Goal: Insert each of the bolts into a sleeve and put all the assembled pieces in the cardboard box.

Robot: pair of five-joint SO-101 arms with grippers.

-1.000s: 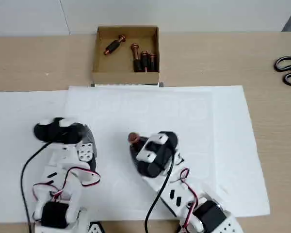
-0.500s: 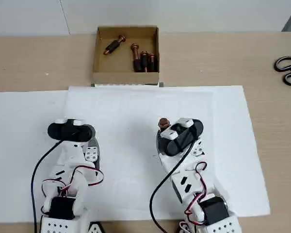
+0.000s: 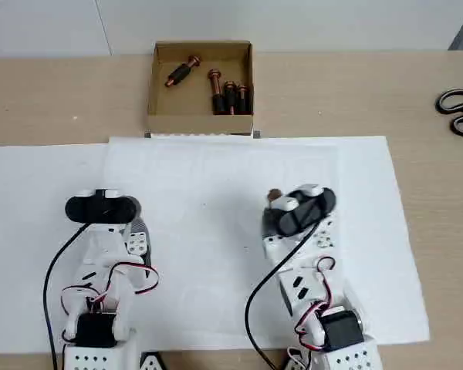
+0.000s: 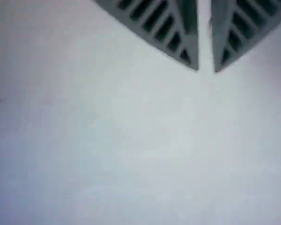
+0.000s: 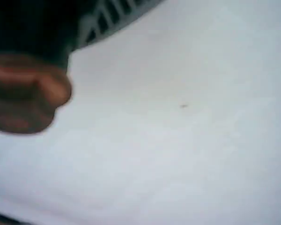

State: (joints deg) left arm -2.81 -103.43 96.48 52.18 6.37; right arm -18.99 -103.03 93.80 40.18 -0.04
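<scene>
The cardboard box stands at the far side of the table and holds several copper bolts in black sleeves, one of them lying apart. My right gripper hangs over the white paper, right of centre, shut on a bolt in its black sleeve; the copper head pokes out toward the box. Up close, that copper head shows below the dark sleeve, beside a ribbed finger. My left gripper hovers over bare paper with its fingers nearly together and nothing between them.
A large white paper sheet covers the near half of the wooden table. Scissors lie at the far right edge. The left arm sits over the paper's near left part.
The right arm has swung right and slightly farther out, carrying the bolt and sleeve. The left arm shifted a little sideways and back.
</scene>
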